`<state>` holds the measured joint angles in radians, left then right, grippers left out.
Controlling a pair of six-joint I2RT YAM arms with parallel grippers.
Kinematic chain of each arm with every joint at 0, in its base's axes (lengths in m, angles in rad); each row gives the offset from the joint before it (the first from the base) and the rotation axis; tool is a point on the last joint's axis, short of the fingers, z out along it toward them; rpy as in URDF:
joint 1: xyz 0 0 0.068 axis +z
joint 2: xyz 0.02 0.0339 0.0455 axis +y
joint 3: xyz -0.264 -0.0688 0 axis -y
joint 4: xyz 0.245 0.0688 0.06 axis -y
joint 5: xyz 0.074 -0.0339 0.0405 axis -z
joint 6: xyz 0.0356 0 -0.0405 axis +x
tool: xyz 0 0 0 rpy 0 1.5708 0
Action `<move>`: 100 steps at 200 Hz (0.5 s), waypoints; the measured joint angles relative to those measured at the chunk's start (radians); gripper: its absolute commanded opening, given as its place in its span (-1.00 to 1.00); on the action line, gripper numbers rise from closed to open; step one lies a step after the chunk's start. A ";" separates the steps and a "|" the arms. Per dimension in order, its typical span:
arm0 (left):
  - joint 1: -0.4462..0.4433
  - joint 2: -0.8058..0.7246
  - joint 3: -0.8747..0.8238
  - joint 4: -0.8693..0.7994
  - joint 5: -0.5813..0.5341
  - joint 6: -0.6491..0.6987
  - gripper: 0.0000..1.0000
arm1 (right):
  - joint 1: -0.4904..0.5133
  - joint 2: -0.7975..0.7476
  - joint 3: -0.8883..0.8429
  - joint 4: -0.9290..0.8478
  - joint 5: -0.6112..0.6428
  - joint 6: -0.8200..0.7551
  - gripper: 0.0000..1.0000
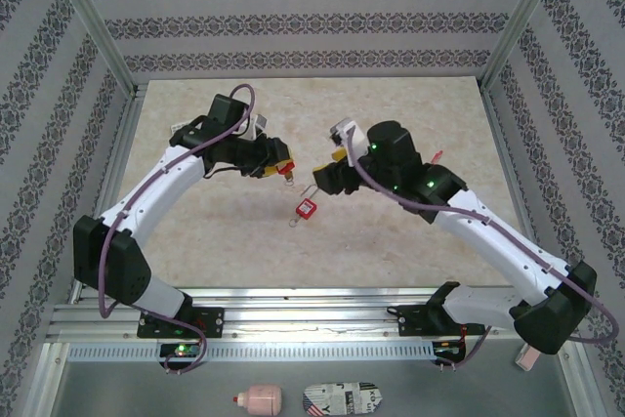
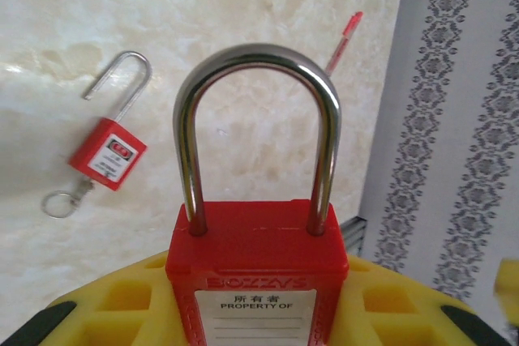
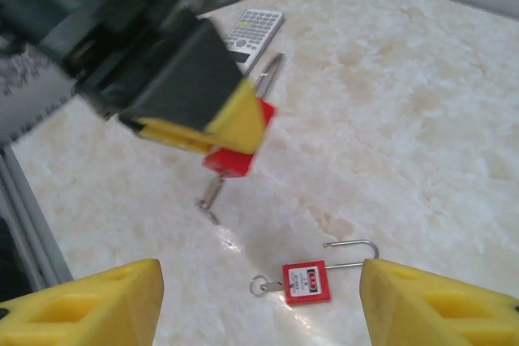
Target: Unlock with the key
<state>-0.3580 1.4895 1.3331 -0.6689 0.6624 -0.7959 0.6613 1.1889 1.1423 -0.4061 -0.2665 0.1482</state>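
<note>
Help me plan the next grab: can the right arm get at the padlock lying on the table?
Probably yes. The right tool hangs open over the loose padlock, with nothing between them; the left tool holds a second padlock off to the side.

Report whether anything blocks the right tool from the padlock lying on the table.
Nothing visible does. The open right tool hangs above the loose padlock on bare table; the left tool holds another padlock aside.

padlock (image 2: 255, 257): smooth plastic body, glossy metal shackle (image 2: 255, 60) | table (image 2: 243, 6): polished marble-look
</note>
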 measured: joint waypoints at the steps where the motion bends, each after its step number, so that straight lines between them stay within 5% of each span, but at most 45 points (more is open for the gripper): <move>1: 0.000 -0.001 0.000 -0.002 -0.002 0.003 -1.00 | -0.002 0.001 0.000 0.000 -0.003 0.004 0.32; 67: -0.063 -0.140 -0.047 -0.076 -0.196 0.191 -1.00 | -0.063 0.200 0.103 0.034 -0.184 0.218 0.31; 100: -0.064 -0.192 -0.132 -0.037 -0.198 0.178 -1.00 | -0.063 0.207 0.089 0.108 -0.227 0.295 0.31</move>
<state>-0.4225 1.2980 1.2015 -0.7055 0.4648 -0.6182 0.5983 1.3960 1.2308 -0.2981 -0.4934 0.4431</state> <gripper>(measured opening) 0.360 0.656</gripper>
